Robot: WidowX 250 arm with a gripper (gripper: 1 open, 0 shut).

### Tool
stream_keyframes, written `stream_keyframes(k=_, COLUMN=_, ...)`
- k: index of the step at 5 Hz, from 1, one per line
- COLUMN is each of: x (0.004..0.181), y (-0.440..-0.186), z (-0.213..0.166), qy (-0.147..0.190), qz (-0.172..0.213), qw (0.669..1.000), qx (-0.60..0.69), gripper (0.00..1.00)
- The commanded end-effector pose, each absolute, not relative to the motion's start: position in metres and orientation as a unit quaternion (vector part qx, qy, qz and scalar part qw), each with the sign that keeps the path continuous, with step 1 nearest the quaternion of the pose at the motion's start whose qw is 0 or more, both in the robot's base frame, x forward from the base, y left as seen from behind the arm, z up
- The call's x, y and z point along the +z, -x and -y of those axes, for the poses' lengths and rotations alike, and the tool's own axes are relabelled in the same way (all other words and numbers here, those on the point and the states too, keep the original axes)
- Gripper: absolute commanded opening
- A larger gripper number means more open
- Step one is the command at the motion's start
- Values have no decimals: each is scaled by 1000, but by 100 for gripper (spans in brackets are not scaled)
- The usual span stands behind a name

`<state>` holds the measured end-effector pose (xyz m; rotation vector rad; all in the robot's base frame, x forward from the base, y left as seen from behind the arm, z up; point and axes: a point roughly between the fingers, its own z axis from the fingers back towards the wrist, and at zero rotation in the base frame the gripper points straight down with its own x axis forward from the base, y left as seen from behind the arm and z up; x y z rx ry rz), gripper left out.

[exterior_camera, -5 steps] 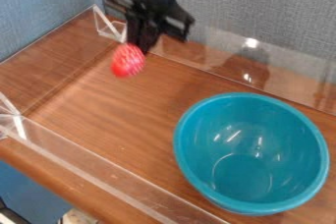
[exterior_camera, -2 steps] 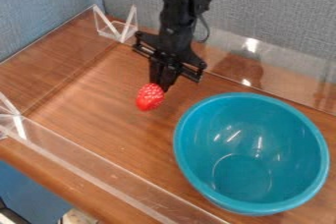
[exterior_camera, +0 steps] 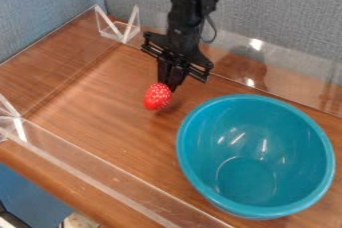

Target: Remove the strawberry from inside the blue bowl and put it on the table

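Holding: the gripper point(exterior_camera: 167, 80) points down, jaws clamped narrowly on the strawberry point(exterior_camera: 159, 95)
Strawberry: outside the blue bowl point(exterior_camera: 254, 158), just left of its rim, low at the wooden surface point(exterior_camera: 94, 82); contact with the wood unclear
Bowl: empty, front right
Walls: clear acrylic point(exterior_camera: 254, 57) edging the surface

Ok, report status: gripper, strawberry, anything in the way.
Black gripper shut on small glossy red toy strawberry, low over reddish-brown wood tabletop. Large teal-blue plastic bowl empty, off to one side. Nothing beneath the strawberry.
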<state>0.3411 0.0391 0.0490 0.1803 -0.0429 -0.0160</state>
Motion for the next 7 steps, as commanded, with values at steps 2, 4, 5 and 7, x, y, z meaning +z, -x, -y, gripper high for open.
stream_keyframes(k=2, x=66, y=-353, z=-42, qy=-89, qz=56, qw=994, qx=-1, gripper=0)
stream_keyframes(k=4, x=64, y=-352, z=-40, qy=-88, qz=59, qw=994, qx=-2, gripper=0)
stream_keyframes(k=5, x=64, y=-351, z=-40, qy=-87, qz=60, qw=994, qx=-2, gripper=0)
stream_keyframes(k=7, x=65, y=-350, z=-39, qy=-84, qz=61, qw=995, qx=-2, gripper=100)
